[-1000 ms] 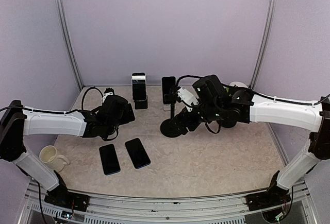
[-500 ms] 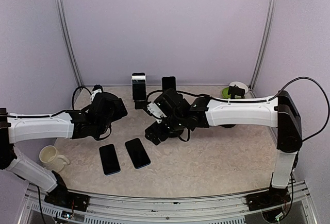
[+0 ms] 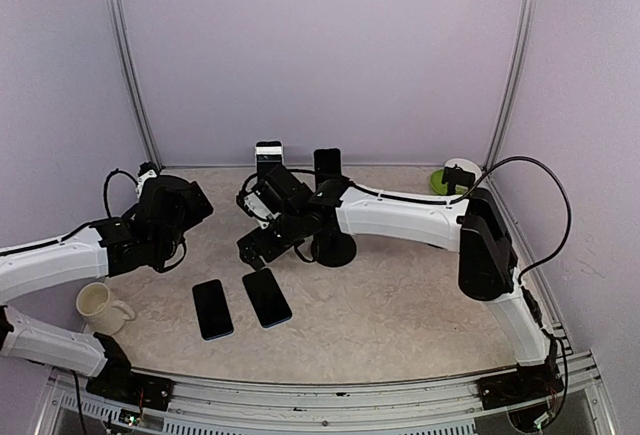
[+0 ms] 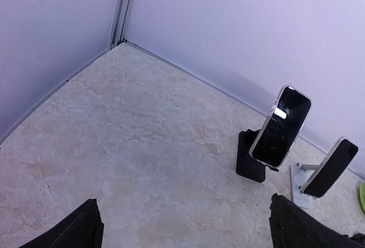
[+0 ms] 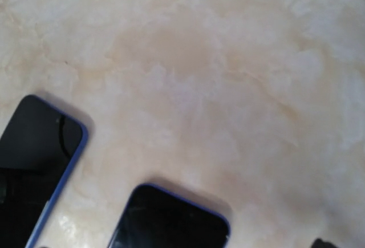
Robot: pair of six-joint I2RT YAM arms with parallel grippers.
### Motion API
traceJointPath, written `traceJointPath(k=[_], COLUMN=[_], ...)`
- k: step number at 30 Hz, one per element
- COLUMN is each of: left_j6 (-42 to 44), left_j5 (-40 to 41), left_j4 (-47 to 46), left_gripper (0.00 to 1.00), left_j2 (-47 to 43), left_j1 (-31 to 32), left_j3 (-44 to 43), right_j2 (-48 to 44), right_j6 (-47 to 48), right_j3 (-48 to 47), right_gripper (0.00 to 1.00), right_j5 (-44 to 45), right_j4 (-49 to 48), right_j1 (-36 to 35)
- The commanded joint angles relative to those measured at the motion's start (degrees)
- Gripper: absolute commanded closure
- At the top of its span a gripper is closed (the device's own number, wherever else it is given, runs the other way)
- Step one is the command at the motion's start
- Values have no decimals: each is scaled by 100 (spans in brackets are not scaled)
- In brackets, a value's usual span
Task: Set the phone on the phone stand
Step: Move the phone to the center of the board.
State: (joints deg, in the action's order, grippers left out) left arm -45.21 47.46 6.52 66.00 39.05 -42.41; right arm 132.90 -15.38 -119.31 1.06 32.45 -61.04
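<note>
Lying flat, right-hand phone (image 3: 267, 297), long axis near-to-far.

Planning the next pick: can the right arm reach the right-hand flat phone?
Probably yes. The right gripper hangs just beyond the phone, nothing lies between them, and the other flat phone sits apart from it, leaving room.

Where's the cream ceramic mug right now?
Top view: the cream ceramic mug stands near-left on the table, left of the blue-edged dark phone lying flat.
</note>
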Motion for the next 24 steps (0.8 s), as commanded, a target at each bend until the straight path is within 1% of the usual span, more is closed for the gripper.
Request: traceJointPath(k=[1, 11, 18, 24], left_j6=[-45, -158, -190, -157], left_j5=[80, -131, -212, -257], left_j4=[89, 204, 147, 121], left_gripper=[1, 1, 1, 1], left_j2=[-350, -670, -921, -922], left_j1=[-90, -89, -88, -81], left_j3=[99, 278, 493, 506], right_j2=[541, 982, 1075, 1245], right_j6=[-90, -492, -645, -547], right_j3=[-536, -613, -394, -572], right_gripper=[0, 0, 0, 0], right_j5=[-162, 648, 509, 631], right_j4=[466, 215, -91, -21], right_j1=[-58, -58, -137, -275])
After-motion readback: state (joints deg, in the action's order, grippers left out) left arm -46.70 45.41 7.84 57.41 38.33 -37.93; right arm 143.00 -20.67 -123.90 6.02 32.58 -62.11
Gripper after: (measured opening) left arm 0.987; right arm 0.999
